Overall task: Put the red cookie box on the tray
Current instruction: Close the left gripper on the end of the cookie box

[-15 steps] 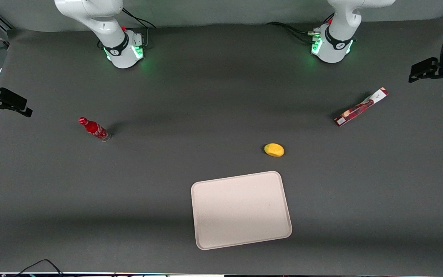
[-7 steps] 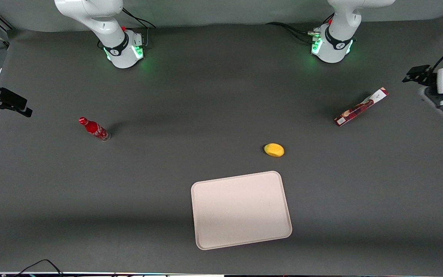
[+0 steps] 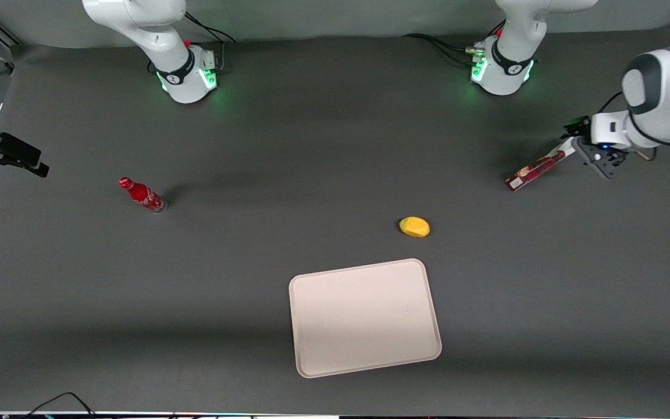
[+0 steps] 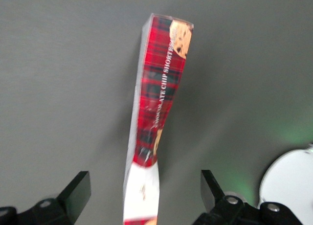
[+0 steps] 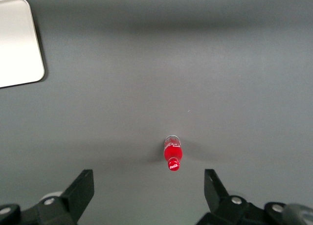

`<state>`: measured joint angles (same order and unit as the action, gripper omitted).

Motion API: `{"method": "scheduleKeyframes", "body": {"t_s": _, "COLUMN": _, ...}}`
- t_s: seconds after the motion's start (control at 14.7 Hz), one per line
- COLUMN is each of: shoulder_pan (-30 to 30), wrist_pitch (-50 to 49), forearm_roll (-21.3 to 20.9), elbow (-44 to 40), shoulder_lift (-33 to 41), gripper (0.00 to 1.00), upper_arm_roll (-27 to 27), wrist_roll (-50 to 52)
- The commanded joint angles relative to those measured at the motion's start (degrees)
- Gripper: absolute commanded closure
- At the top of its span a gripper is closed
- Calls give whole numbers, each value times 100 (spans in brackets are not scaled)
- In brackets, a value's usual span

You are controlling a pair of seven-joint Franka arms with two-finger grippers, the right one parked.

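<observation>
Early in the task, by the look of it: nothing lifted, nothing carried, nothing set down yet.

Red cookie box [image 3: 535, 169] flat on the dark table [image 3: 312, 145] in the upper part of the front view, toward the working arm's end, lying slantwise, farther from the front camera than everything else on the table. Well apart from the tray [image 3: 364, 317], which sits bare in the lower middle of that frame, nearest the camera.

Gripper [image 3: 582, 148] low over the white-label end of the box. In the left wrist view, gripper [image 4: 144, 186] spread wide, one of its fingers [image 4: 78, 186] on each side of the pale end of the plaid carton [image 4: 161, 88], clear table showing between each finger and the carton. Released, then, and grasping nothing. Whether low enough to close on the box: hard to judge from these views.

Left to do, judging from this: close on the box, raise it, bring it toward the camera and toward the middle of the frame, lower it onto the tray, let go.

Worth noting on that route: a small yellow object [image 3: 414, 227] near the centre of the frame, between box and tray, just above the tray's upper edge. Red bottle [image 3: 143, 195] toward the parked arm's end, well out of the way.
</observation>
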<state>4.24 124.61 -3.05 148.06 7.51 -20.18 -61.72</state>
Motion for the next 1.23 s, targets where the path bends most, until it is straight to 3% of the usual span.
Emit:
{"method": "scheduleKeyframes", "body": {"t_s": 0.0, "shoulder_pan": 60, "wrist_pitch": 1316, "forearm_roll": -38, "elbow": 986, "shoulder_lift": 85, "gripper": 0, "upper_arm_roll": -56, "wrist_roll": -103}}
{"method": "scheduleKeyframes", "body": {"t_s": 0.2, "shoulder_pan": 60, "wrist_pitch": 2380, "forearm_roll": -3, "elbow": 1154, "shoulder_lift": -617, "gripper": 0, "upper_arm_roll": -47, "wrist_roll": -112}}
{"method": "scheduleKeyframes", "body": {"t_s": 0.27, "shoulder_pan": 68, "wrist_pitch": 2583, "forearm_roll": 32, "elbow": 1155, "shoulder_lift": -802, "gripper": 16, "upper_arm_roll": -38, "wrist_roll": -103}}
{"method": "scheduleKeyframes", "body": {"t_s": 0.34, "shoulder_pan": 68, "wrist_pitch": 2655, "forearm_roll": 163, "elbow": 1146, "shoulder_lift": -969, "gripper": 55, "upper_arm_roll": -38, "wrist_roll": -103}}
{"method": "scheduleKeyframes", "body": {"t_s": 0.41, "shoulder_pan": 77, "wrist_pitch": 2691, "forearm_roll": 382, "elbow": 1137, "shoulder_lift": -1049, "gripper": 87, "upper_arm_roll": -30, "wrist_roll": -112}}
{"method": "scheduleKeyframes", "body": {"t_s": 0.48, "shoulder_pan": 86, "wrist_pitch": 2691, "forearm_roll": 523, "elbow": 1128, "shoulder_lift": -1085, "gripper": 100, "upper_arm_roll": -12, "wrist_roll": -103}}
{"method": "scheduleKeyframes", "body": {"t_s": 0.82, "shoulder_pan": 95, "wrist_pitch": 2342, "forearm_roll": 760, "elbow": 866, "shoulder_lift": -1042, "gripper": 100, "upper_arm_roll": 23, "wrist_roll": -77}}
{"method": "scheduleKeyframes", "body": {"t_s": 1.16, "shoulder_pan": 104, "wrist_pitch": 50, "forearm_roll": 1263, "elbow": -889, "shoulder_lift": -901, "gripper": 100, "upper_arm_roll": 190, "wrist_roll": 273}}
